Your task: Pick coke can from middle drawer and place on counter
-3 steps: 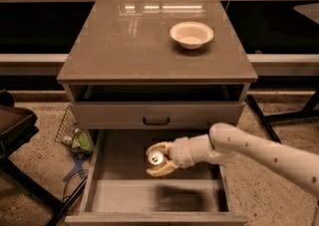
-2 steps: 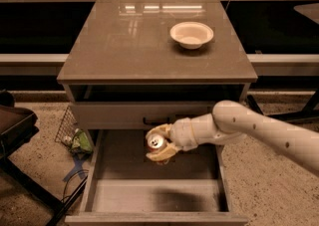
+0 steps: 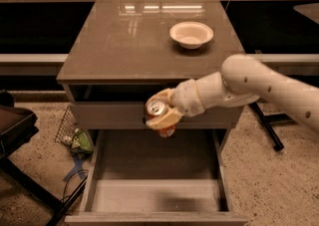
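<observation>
1. The gripper (image 3: 159, 114) is clamped around the coke can (image 3: 155, 107). It hangs in front of the closed upper drawer front (image 3: 107, 115), above the open middle drawer (image 3: 154, 192) and clear of its floor.
2. The can is tilted: its silver lid faces up toward the camera and its red base points down into the drawer.
3. The counter (image 3: 124, 46) lies above and behind the can, with its front edge just over the gripper. The lift probably has to clear that lip before going inward.
4. The white bowl (image 3: 191, 34) sits back-right, well apart from the near-left landing room.
</observation>
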Controlling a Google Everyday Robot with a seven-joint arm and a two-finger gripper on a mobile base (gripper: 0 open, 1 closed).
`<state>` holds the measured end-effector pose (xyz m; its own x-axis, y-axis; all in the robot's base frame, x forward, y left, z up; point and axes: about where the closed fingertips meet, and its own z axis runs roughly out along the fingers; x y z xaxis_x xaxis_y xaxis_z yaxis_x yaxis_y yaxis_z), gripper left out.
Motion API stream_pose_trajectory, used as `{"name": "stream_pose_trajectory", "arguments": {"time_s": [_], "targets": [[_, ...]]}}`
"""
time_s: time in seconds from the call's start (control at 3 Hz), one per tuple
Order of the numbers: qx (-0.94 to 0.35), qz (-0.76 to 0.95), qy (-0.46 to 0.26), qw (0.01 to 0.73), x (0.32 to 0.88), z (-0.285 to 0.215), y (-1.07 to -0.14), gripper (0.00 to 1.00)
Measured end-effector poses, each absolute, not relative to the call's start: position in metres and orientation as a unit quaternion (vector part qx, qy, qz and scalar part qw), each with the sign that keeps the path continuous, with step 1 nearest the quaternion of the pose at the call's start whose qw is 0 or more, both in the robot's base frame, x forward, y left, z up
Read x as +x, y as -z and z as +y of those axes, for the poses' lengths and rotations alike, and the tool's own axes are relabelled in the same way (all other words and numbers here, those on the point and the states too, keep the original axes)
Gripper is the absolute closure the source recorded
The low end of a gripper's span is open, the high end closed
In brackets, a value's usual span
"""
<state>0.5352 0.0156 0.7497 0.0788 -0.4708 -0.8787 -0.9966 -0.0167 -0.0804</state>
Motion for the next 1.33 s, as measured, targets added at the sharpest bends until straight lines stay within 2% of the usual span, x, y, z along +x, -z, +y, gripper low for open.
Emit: {"name": "stream_pose_trajectory", "arguments": {"time_s": [1.0, 1.33], "targets": [[-0.565, 0.590, -0.371, 0.442, 0.603, 0.020, -0.896, 1.00], [-0.547, 0.604, -0.361, 0.454, 0.606, -0.005, -0.932, 1.00]]}}
